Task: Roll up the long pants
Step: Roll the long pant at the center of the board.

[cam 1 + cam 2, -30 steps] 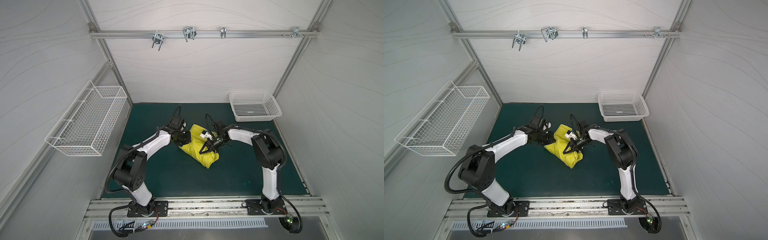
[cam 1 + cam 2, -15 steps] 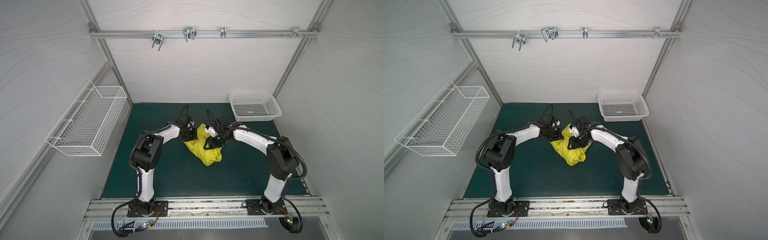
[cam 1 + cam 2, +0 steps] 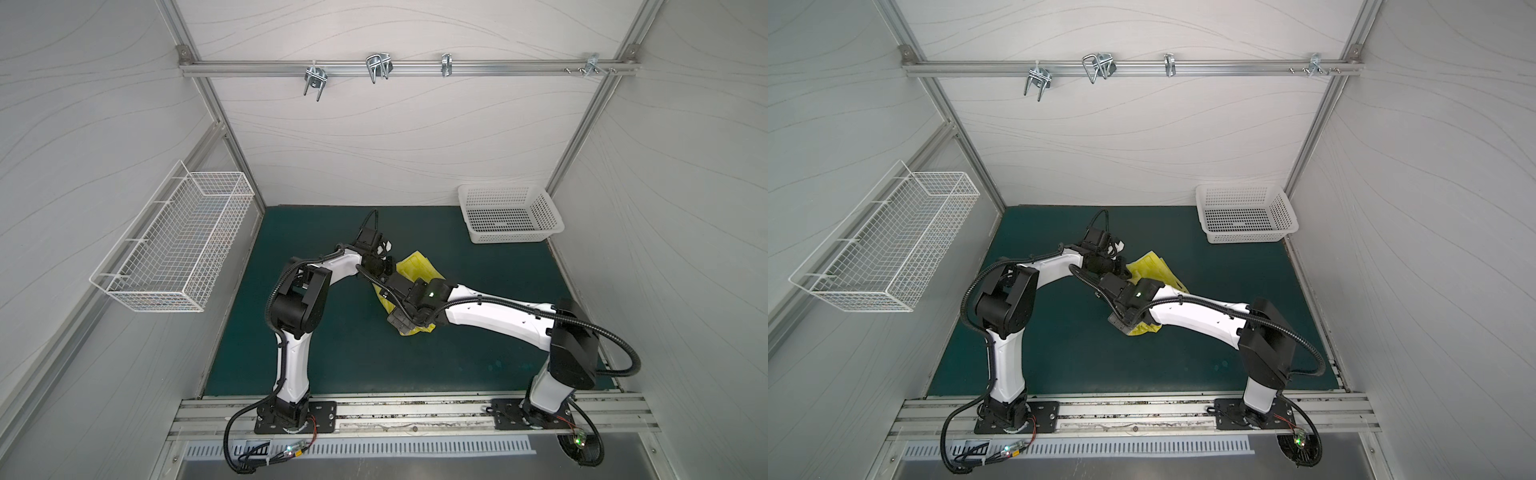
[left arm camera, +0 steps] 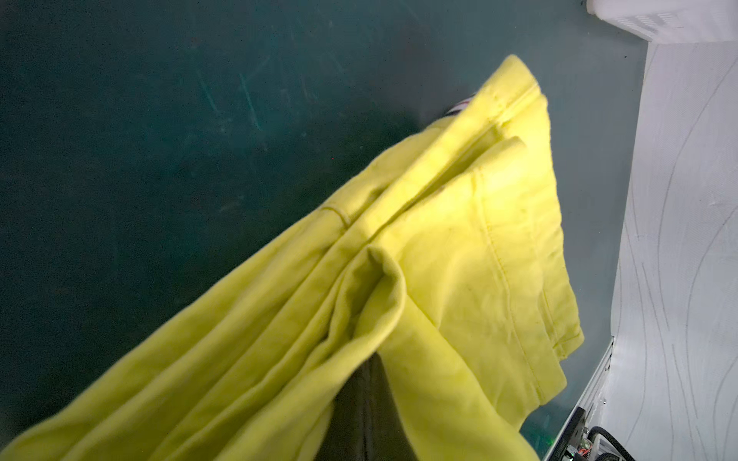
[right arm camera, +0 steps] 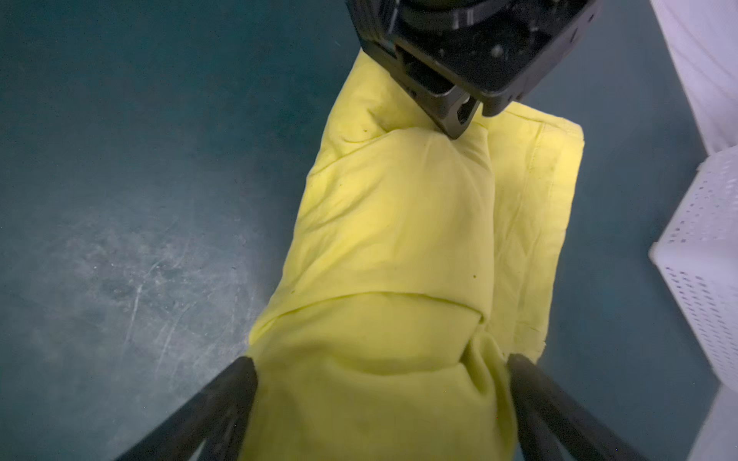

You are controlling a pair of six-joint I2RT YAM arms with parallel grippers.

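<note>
The long pants (image 3: 417, 268) (image 3: 1152, 270) lie as a bright yellow-green rolled bundle in the middle of the green mat, partly hidden under my arms in both top views. My left gripper (image 3: 387, 268) (image 4: 369, 365) is shut on a fold at the bundle's far end, and its dark fingertip (image 5: 459, 119) pinches the cloth there. My right gripper (image 3: 401, 326) (image 5: 381, 375) is open at the bundle's near end. One black finger (image 5: 235, 383) stands on each side of the roll (image 5: 399, 219).
A white plastic basket (image 3: 511, 214) (image 3: 1246, 214) stands at the mat's back right corner, well clear of the pants (image 4: 439, 259). A white wire basket (image 3: 178, 241) hangs on the left wall. A rail with metal hooks (image 3: 378, 68) crosses the back wall.
My right gripper has opened, letting go of the fabric, and its arm has swung over the bundle's near end. The left arm has reached further in, still pinching the cloth.
</note>
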